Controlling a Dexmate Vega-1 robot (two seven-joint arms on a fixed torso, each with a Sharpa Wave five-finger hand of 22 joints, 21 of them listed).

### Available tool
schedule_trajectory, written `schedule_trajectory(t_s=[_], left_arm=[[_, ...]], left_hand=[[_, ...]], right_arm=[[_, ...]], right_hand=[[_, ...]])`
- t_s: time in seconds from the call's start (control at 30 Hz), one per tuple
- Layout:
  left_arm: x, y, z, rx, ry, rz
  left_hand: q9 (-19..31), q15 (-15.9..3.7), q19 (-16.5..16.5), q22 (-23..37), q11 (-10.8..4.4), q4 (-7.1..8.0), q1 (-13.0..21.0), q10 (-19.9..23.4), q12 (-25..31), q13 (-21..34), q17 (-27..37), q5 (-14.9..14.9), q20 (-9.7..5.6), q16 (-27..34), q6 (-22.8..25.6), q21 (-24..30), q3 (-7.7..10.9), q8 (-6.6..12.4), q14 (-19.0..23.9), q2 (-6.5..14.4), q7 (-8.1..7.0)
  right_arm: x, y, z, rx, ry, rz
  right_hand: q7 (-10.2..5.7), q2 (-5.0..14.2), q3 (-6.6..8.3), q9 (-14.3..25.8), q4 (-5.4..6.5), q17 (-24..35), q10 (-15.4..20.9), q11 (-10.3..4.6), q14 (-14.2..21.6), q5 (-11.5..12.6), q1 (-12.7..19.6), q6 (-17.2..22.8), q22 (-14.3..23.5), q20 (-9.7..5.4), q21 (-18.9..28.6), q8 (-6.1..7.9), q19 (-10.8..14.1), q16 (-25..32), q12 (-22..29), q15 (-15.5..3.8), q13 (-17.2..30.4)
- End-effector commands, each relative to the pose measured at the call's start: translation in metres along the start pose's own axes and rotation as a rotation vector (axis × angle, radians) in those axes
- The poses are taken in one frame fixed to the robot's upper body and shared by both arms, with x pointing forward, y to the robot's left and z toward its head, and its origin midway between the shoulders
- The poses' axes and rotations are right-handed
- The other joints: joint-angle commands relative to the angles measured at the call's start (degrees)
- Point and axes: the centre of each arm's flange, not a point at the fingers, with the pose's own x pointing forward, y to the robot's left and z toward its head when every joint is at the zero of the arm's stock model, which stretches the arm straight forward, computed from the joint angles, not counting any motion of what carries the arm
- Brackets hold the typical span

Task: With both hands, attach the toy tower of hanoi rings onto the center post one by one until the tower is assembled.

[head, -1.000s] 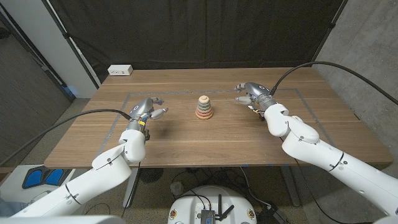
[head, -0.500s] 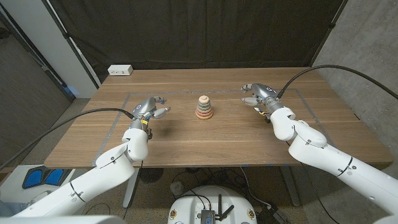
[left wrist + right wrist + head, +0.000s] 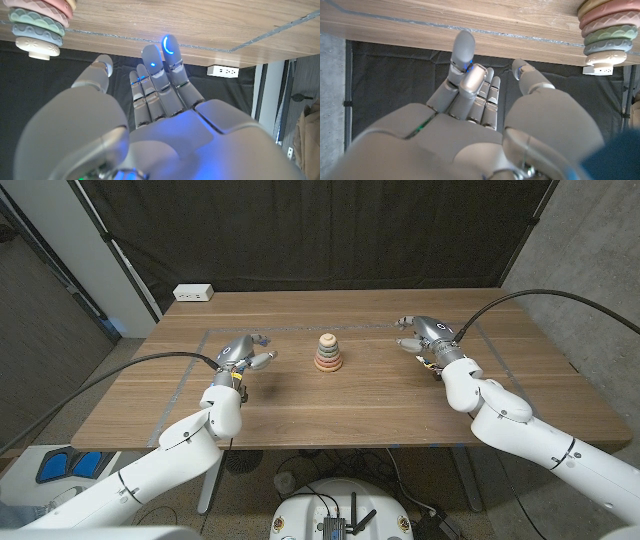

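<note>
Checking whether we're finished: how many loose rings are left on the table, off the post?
0. Every ring visible sits stacked in the ring tower at the table's centre, between the empty left hand and the empty right hand. No loose ring appears on the wood.

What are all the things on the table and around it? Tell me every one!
ring tower: one, stacked rings in tan, pink, green and grey with a cream top, middle of the table between the two hands
table: one, brown wood, with a thin pale outline marked on it
power strip: one, white, at the table's far left corner
curtain: one, black, hanging behind the table
left hand: one, silver-grey, above the table to the left of the tower, holding nothing, fingers apart
right hand: one, silver-grey, to the right of the tower, holding nothing, fingers apart
arms: two, white, with black cables, coming in from the bottom corners
</note>
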Motion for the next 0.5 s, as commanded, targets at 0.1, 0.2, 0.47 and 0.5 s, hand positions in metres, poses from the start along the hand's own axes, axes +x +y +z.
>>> schedule_trajectory(t_s=[0.1,0.2,0.47,0.5], left_arm=[[0.002,-0.003,0.006,-0.002,0.003,0.014],[0.002,-0.006,0.006,-0.011,0.004,0.015],[0.003,-0.010,0.004,-0.016,-0.001,0.019],[0.003,-0.009,0.004,-0.008,0.000,0.011]], left_hand=[[0.3,-4.06,0.0,0.1,-0.14,0.16,0.0,-0.1,0.2,0.2,0.1,-0.1,-8.21,0.5,-0.3,0.1,0.34,0.38,-0.2,-0.2,0.11],[0.3,-4.06,0.1,0.2,-0.15,0.17,0.0,0.0,0.3,0.2,0.1,-0.1,-8.21,0.6,-0.3,0.2,0.29,0.42,-0.1,-0.2,0.05],[0.3,-4.06,0.1,0.1,-0.25,0.18,-0.1,-0.1,0.3,0.2,-0.1,-0.1,-8.21,0.5,-0.3,0.1,0.25,0.47,-0.2,-0.3,0.10],[0.3,-4.06,0.0,0.1,-0.20,0.17,-0.1,-0.1,0.3,0.2,0.0,-0.1,-8.21,0.6,-0.3,0.1,0.25,0.47,-0.1,-0.3,0.13]], right_arm=[[-0.005,0.003,-0.015,-0.047,-0.003,-0.045],[-0.006,0.003,-0.021,-0.052,-0.008,-0.054],[-0.007,0.010,-0.021,-0.046,0.019,-0.067],[-0.007,0.010,-0.019,-0.041,0.024,-0.064]], right_hand=[[-0.57,-0.09,0.49,0.1,0.15,0.3,0.7,-0.18,0.5,0.3,0.6,0.1,0.1,-1.33,0.0,0.00,0.4,0.1,0.6,0.24,0.2],[-0.58,-0.09,0.48,0.1,0.17,0.2,0.8,-0.24,0.5,0.3,0.7,0.1,0.1,-1.33,0.0,-0.02,0.4,0.1,0.7,0.24,0.3],[-0.61,-0.08,0.46,0.1,0.23,0.2,1.0,-0.23,0.4,0.3,0.8,0.7,0.2,-1.32,0.0,0.17,0.4,0.0,0.7,0.25,0.5],[-0.59,-0.08,0.46,0.1,0.24,0.2,1.1,-0.18,0.4,0.3,0.8,0.7,0.2,-1.32,0.0,0.18,0.4,0.0,0.7,0.25,0.5]])
